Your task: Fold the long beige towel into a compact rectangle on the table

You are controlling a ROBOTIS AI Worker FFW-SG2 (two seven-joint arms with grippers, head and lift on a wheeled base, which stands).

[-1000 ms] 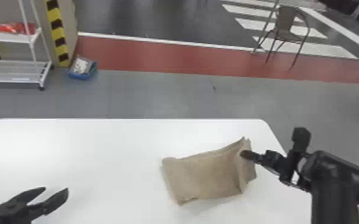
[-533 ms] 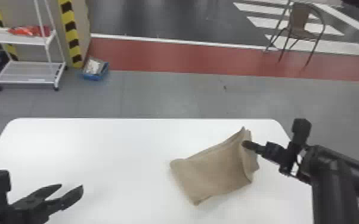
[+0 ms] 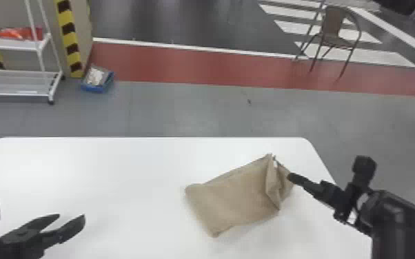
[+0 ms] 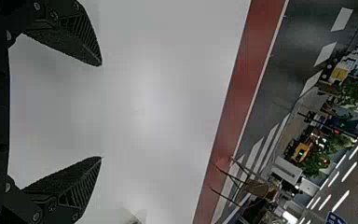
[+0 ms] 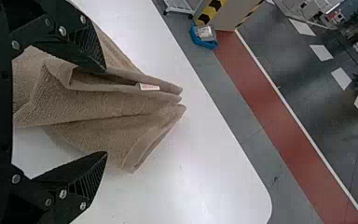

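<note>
In the head view the beige towel [image 3: 234, 196], folded into layers, lies right of centre on the white table [image 3: 96, 172], its right end bunched and raised. My right gripper [image 3: 291, 177] is at that right end. In the right wrist view, my right gripper [image 5: 106, 112] has its fingers wide apart, with the towel [image 5: 98, 105] between and beyond them, one finger against the cloth; a small white label shows on an edge. My left gripper [image 3: 72, 220] is over the table's left part, away from the towel; in the left wrist view the left gripper [image 4: 101, 111] is open and holds nothing.
The table's far edge [image 3: 148, 137] and rounded right corner lie beyond the towel. On the floor behind are a white shelf cart [image 3: 20, 82], a blue bin [image 3: 96, 81] and, at the back right, a chair [image 3: 336, 31].
The head view has shifted, so the table sits farther left. The towel's right end has opened into separate folds beside my right gripper. My left gripper remains open over the table's left part.
</note>
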